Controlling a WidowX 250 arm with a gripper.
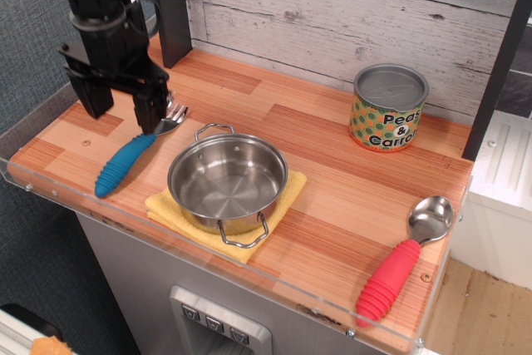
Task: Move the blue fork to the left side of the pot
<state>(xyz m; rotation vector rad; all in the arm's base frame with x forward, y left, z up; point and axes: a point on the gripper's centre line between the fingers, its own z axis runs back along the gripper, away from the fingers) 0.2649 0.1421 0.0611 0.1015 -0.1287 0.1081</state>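
Blue fork [125,163] lies on the wooden tabletop [332,172] at the steel pot's [227,182] nine o'clock, apparently delivered. Claw [118,107] hangs above it, released and empty; only withdrawal seems left.

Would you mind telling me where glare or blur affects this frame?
In observation.image, the pot bowl and spoon bowl carry bright reflections; the gripper looks slightly soft and casts a shadow by the fork; the can lettering stays sharp.

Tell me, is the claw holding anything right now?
No. The claw is open and empty, above the blue fork, which lies on the counter left of the pot.
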